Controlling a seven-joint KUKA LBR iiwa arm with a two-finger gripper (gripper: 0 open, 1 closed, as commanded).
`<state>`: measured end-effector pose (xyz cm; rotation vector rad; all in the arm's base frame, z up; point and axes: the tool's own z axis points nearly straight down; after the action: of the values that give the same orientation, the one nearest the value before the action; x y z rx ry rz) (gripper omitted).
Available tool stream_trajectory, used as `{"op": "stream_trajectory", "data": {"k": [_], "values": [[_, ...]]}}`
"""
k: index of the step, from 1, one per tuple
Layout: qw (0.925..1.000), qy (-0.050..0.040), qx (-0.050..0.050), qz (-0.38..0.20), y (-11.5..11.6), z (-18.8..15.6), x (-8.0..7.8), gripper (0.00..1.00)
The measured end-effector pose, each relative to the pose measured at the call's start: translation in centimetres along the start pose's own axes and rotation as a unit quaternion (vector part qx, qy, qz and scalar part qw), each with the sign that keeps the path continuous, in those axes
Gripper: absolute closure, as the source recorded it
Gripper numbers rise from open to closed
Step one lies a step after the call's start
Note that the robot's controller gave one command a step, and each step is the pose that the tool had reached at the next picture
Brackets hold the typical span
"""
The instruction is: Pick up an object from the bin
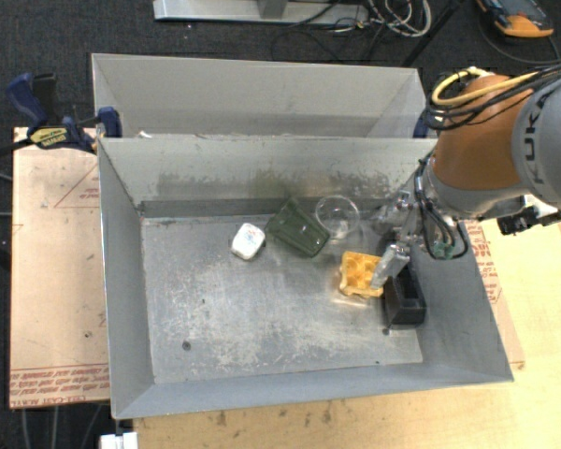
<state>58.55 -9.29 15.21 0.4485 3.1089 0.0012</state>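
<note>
Grey sheet metal forms the bin (122,279), its sloping walls running down to a flat, scuffed floor. The robot's arm (477,148), wrapped in an orange cover, comes in over the right wall. Its gripper (394,271) hangs low over the right part of the floor, closer to the right wall than to the middle. Whether the claw is released or clenched cannot be told from this angle.

Right at its tip lies a yellow-orange spongy square (357,274) with a dimpled, waffle-like face. The gripper's pale lower end meets the square's right edge, touching it or all but touching it. Just beside the square, toward the right wall and the front edge, is a black boxy block (405,305). I cannot tell whether it lies loose on the floor or belongs to the gripper.

Three more things lie along the foot of the back wall. A clear round plastic cup (337,215) is nearest the arm. A dark green squarish plastic container (297,228) sits tilted just left of the cup, touching it or nearly so. A small white rounded plastic piece (248,241) lies further left, apart from the container and near the middle of the back edge of the floor.
</note>
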Motion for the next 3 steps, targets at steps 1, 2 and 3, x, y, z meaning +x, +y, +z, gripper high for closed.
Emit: {"op": "stream_trajectory", "data": {"k": [1,2,3], "values": [[0.9797,-0.0043,-0.002,-0.200,-1.17,6.35,0.02,1.00],[0.9797,-0.0044,-0.002,-0.201,-1.17,6.35,0.02,1.00],[0.9796,-0.0055,-0.001,-0.201,-1.08,6.14,0.16,1.00]]}}
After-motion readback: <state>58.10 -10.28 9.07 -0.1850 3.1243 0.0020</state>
